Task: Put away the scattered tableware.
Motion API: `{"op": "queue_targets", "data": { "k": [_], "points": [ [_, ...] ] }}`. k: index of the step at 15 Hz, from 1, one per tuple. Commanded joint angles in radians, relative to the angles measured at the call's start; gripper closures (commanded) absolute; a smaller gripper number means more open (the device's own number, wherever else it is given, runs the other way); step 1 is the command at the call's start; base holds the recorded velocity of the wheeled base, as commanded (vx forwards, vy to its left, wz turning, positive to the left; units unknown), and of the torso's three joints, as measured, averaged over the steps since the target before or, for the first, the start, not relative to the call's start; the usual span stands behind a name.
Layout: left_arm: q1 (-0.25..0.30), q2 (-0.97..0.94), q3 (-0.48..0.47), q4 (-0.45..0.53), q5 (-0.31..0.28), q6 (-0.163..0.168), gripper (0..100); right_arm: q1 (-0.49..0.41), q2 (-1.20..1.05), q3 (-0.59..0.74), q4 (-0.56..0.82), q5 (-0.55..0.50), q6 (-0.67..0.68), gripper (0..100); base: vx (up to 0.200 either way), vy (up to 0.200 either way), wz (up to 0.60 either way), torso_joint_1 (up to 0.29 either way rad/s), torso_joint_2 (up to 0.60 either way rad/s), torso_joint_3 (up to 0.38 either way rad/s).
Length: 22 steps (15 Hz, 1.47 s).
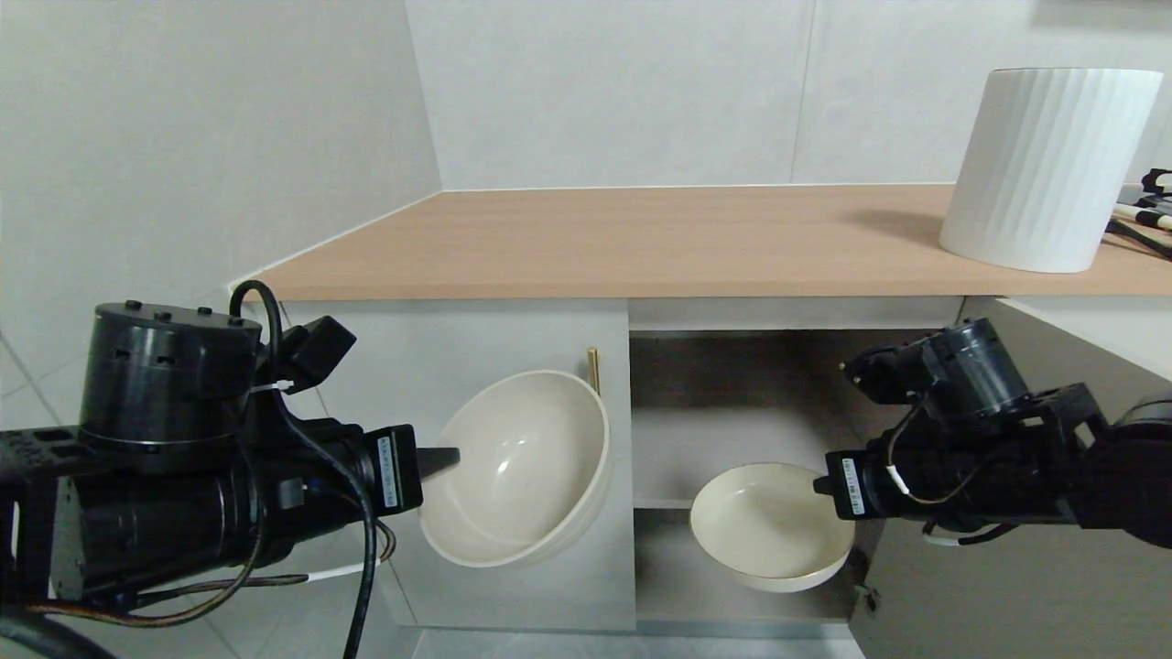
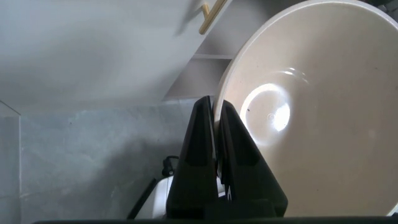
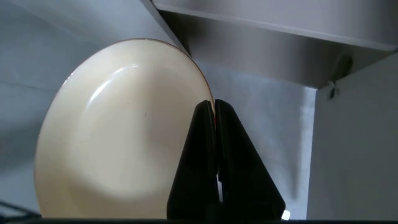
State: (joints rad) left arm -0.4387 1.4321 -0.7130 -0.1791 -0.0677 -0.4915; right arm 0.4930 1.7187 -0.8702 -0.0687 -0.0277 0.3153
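A large cream bowl hangs tilted in front of the closed left cabinet door, its rim pinched by my left gripper, which is shut on it. In the left wrist view the bowl spreads beyond the gripper, whose fingers clamp its edge. A smaller cream bowl is held at the open cabinet's lower shelf, and my right gripper is shut on its right rim. From the right wrist that bowl shows its inside, with the gripper closed on its rim.
The wooden countertop carries a tall white ribbed container at the right, with utensils behind it. The open cabinet has a shelf; its door swings out by my right arm. A brass handle sits on the closed door.
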Motion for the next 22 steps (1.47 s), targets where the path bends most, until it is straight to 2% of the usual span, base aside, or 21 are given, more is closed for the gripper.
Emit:
{"op": "queue_targets", "data": {
  "k": [1,2,6,9,10,11,13,17,22],
  "points": [
    [0.0,0.01,-0.002,0.0,0.0,-0.001,100,0.002,0.145,0.005,-0.046,0.0,0.004,100,0.0,0.0,0.0,0.0,0.0,0.0],
    [0.0,0.011,-0.002,0.0,0.0,-0.001,100,0.002,0.162,0.005,-0.056,0.0,0.005,100,0.0,0.0,0.0,0.0,0.0,0.0],
    [0.0,0.013,-0.002,0.0,0.0,-0.001,100,0.001,0.317,0.011,-0.244,-0.017,0.022,100,0.0,0.0,0.0,0.0,0.0,0.0],
    [0.0,0.028,-0.002,0.0,0.0,-0.001,100,-0.005,0.414,0.01,-0.41,-0.089,0.034,100,0.0,0.0,0.0,0.0,0.0,0.0],
    [0.0,0.028,-0.002,0.0,0.0,-0.001,100,-0.005,0.414,0.01,-0.41,-0.089,0.034,100,0.0,0.0,0.0,0.0,0.0,0.0],
    [0.0,0.034,-0.003,0.0,0.0,-0.001,100,-0.016,0.467,0.005,-0.522,-0.098,0.059,100,0.0,0.0,0.0,0.0,0.0,0.0],
    [0.0,0.04,-0.003,0.0,0.0,-0.002,100,-0.034,0.539,-0.006,-0.634,-0.146,0.057,100,0.0,0.0,0.0,0.0,0.0,0.0],
    [0.0,0.045,-0.003,0.0,0.0,-0.002,100,-0.073,0.614,-0.082,-0.645,-0.186,0.061,100,0.0,0.0,0.0,0.0,0.0,0.0],
    [-0.002,0.054,-0.003,0.0,0.0,-0.002,100,-0.114,0.723,-0.213,-0.64,-0.313,0.059,100,0.0,0.0,0.0,0.0,0.0,0.0]
  ]
}}
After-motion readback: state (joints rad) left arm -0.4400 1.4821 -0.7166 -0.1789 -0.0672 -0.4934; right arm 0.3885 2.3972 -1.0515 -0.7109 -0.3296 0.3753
